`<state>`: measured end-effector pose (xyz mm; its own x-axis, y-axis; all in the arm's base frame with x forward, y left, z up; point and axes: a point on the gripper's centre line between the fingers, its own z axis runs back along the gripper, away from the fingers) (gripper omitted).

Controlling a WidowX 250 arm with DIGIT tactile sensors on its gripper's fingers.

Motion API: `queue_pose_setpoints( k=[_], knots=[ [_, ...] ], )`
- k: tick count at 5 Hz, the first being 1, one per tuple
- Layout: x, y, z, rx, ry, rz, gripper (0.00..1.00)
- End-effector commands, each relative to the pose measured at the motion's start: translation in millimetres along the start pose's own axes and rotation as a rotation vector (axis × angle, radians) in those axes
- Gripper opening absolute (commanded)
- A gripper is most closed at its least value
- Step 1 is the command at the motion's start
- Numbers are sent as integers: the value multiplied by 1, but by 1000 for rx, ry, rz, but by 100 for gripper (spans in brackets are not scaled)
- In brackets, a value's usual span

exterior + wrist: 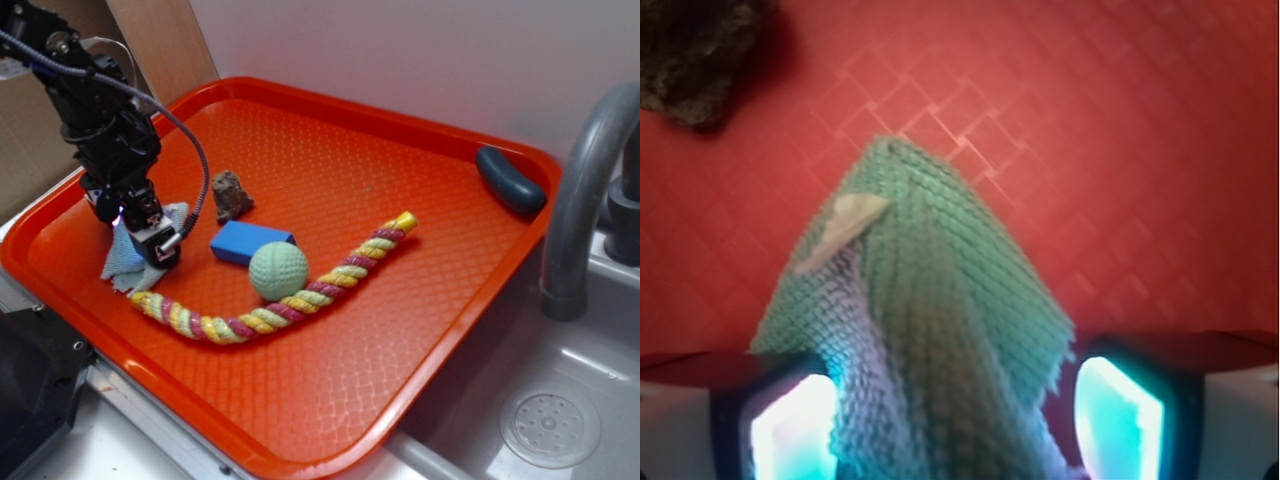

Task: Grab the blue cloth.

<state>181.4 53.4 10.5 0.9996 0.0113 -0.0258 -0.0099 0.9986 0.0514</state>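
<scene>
A wide orange tray (420,330) with a diamond-embossed floor fills most of the exterior view, sitting beside a grey sink basin (560,400) with a curved grey faucet (580,190) at the right. The black WidowX arm (95,110) reaches in from the upper left, a dark cable looping off it. Across the tray's middle lies a long twisted rope toy (290,300) in yellow, pink and pale green, bowed so its low end ends near the arm. A dark blue-grey oblong object (510,180) rests against the tray's far right rim. The blue cloth (125,262) lies bunched at the left side of the tray, just above the rope's end, directly beneath the gripper (150,240). In the wrist view the cloth (940,330) rises in a ribbed peak between the two lit fingers (1120,420), which stand on either side of it and look closed against the fabric. A green textured ball (278,270) touches the rope's inner curve, with a bright blue block (250,243) just beside it. A small brown lumpy object (230,195) sits behind the block.
</scene>
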Motion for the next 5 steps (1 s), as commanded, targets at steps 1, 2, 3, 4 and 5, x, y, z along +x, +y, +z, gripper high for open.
queue_pose_setpoints(
  k=[1, 2, 3, 4, 5],
  knots=[
    [-1, -3, -3, 1, -21, 19, 0],
    [1, -9, 40, -24, -115, 9, 0],
    [-1, -22, 92, -126, -230, 23, 0],
    [0, -25, 143, -205, -300, 36, 0],
    [-1, -30, 186, -196, -320, 10, 0]
  ],
)
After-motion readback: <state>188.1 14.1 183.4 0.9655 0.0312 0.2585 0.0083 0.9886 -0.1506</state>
